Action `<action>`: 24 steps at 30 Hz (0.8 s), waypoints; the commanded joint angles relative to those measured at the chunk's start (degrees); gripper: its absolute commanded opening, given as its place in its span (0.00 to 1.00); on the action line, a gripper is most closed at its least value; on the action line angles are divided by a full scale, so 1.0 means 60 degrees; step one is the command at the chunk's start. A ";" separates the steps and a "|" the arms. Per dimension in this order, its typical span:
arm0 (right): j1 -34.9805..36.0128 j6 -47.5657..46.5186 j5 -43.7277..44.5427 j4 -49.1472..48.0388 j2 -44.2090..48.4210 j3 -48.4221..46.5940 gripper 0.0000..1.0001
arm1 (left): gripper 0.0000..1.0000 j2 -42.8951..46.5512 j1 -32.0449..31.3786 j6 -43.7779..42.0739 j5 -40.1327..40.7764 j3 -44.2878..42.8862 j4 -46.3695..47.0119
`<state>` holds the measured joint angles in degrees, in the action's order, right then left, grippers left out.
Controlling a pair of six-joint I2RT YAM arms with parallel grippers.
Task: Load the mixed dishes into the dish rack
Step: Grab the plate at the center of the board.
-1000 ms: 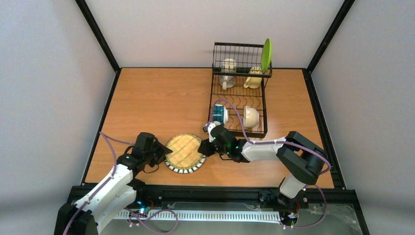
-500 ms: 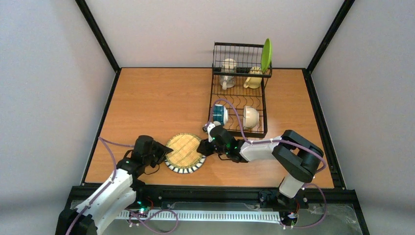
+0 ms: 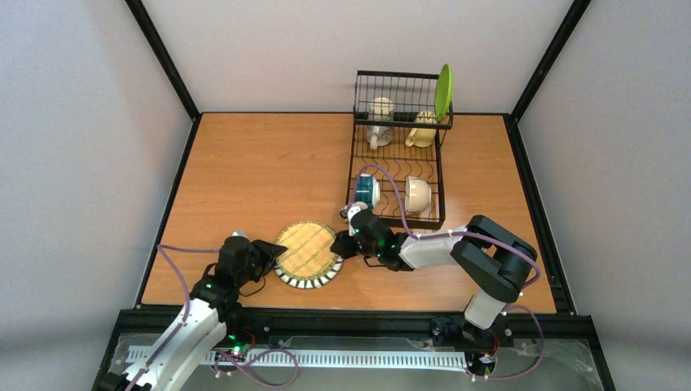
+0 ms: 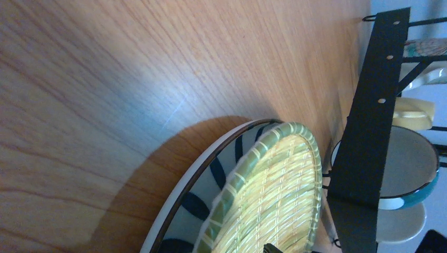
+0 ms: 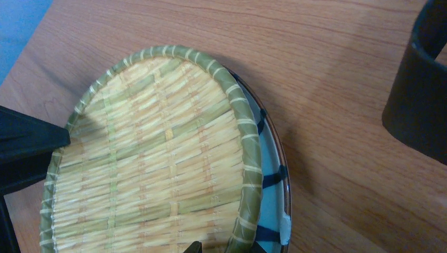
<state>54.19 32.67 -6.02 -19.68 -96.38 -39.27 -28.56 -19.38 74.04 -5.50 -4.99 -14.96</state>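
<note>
While on the tabletop (image 3: 261, 171), a striped-rim plate (image 3: 305, 283) is flanked by left gripper (image 3: 267, 251) and right gripper (image 3: 337, 246).
Woven tray (image 3: 305, 248) rim is straddled by right gripper; closure of either cannot be told.

White-black arms (image 3: 191, 330), seemingly purple cables (image 3: 376, 169)

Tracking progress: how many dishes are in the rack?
5: green plate on the raised tier; white mug, cream mug, teal cup, white bowl on the base; others possibly hidden.
</note>
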 commanded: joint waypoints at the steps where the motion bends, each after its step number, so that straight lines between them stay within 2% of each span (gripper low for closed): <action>1: 0.0127 0.0231 -0.0467 -0.0323 -0.0112 0.0254 0.43 | 0.87 0.0409 0.0036 0.0327 0.0031 0.0350 -0.0385; 10: 0.0128 0.0392 -0.0567 -0.0306 0.0226 0.0348 0.17 | 0.87 0.0569 0.0036 0.0257 -0.0036 0.0392 -0.0279; 18: 0.0128 0.0393 -0.0756 0.0085 0.0813 0.0146 0.16 | 0.86 0.0350 0.0035 0.0072 -0.0145 0.0259 -0.0004; 24: 0.0138 0.0384 -0.1021 0.0417 0.0712 -0.0264 0.16 | 0.78 0.0583 0.0036 -0.0139 -0.0486 0.0276 0.0696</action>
<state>54.02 36.34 -8.19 -18.31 -92.18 -38.70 -26.35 -19.31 73.95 -5.41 -4.62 -14.20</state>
